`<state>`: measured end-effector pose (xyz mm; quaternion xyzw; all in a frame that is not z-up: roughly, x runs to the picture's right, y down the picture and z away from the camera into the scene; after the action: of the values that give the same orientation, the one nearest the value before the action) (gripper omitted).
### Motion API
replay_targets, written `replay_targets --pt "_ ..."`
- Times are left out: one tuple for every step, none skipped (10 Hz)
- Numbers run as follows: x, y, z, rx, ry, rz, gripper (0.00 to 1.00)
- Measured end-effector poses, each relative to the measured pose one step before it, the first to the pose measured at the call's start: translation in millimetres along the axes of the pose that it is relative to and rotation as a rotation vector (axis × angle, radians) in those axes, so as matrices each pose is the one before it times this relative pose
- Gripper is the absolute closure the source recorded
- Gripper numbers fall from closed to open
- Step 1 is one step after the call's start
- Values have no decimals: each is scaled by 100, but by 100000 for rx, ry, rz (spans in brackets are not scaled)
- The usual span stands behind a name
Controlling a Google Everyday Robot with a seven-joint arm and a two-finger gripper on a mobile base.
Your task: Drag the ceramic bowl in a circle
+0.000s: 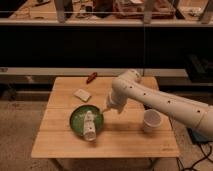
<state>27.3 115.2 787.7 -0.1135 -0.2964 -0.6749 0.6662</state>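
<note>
The ceramic bowl (77,121) is wide, shallow and green, and sits on the left half of the wooden table (125,142). A whitish bottle-like object (89,125) lies across the bowl, poking over its front rim. My gripper (107,107) hangs at the end of the white arm (150,97), near the bowl's right rim and low over the table. It is open and holds nothing. I cannot tell whether it touches the rim.
A small white cup (151,120) stands on the right side of the table, under the arm. A pale flat block (82,94) lies behind the bowl, and a red object (91,78) lies near the far edge. Dark shelving runs behind the table.
</note>
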Motion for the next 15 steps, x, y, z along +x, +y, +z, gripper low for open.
replay_targets --pt "787 -177 1578 -757 -733 -523 35" --pt "779 -152 1080 -195 -99 -80 35" --pt "882 -74 1124 136 88 339 35" --pt "781 -57 825 409 72 -119 35" --pt "844 -78 624 810 79 -315 35" --pt "282 -26 341 748 -452 -174 35" --pt "199 -177 408 975 -734 -422 35" --pt "33 -638 562 1280 -1290 -1391 35" --pt "-61 -776 510 623 -1276 -2314 37" --pt "-44 -519 413 223 -920 -1761 44" --pt "-45 -477 482 143 -1124 -1654 54" --pt "-28 -304 456 214 -988 -1073 63" --pt "54 -230 373 109 -782 -862 67" --pt "8 -31 365 -28 -714 -355 67" --pt "69 -194 526 -242 -1038 -614 67"
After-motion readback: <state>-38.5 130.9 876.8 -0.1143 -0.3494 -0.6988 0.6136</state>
